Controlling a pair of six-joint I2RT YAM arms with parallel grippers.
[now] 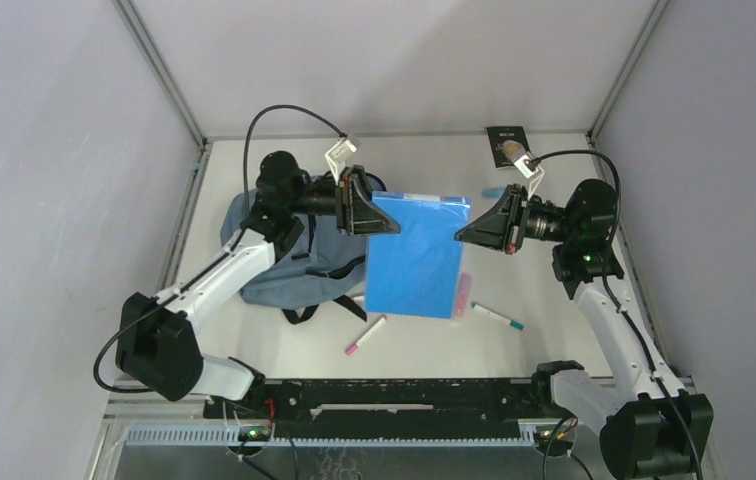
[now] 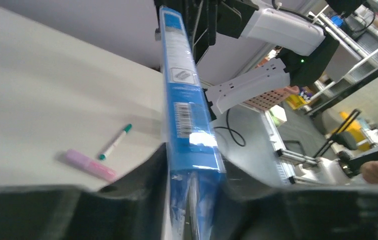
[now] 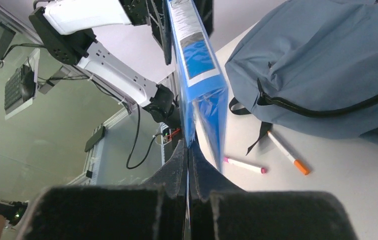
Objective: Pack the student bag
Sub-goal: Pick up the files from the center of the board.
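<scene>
Top view: the bag [image 1: 294,265], soft blue-grey fabric, lies slumped on the table [image 1: 554,300]. Just right of the bag, a folder [image 1: 416,262], a stiff glossy blue rectangle, hangs in the air. The left gripper [image 1: 366,203] is at its corner nearest the bag and the right gripper [image 1: 466,232] on its far edge, likely a two-armed hold to steady the broad sheet for packing.

Left wrist: the jaws grasp the folder's [image 2: 189,125] thick, film-wrapped edge, pressed on both faces. The bag is out of view.

Right wrist: the jaws are clenched on the folder's [image 3: 199,70] thin edge. The bag [image 3: 322,60] lies beyond, a black zip line curving across it.
</scene>
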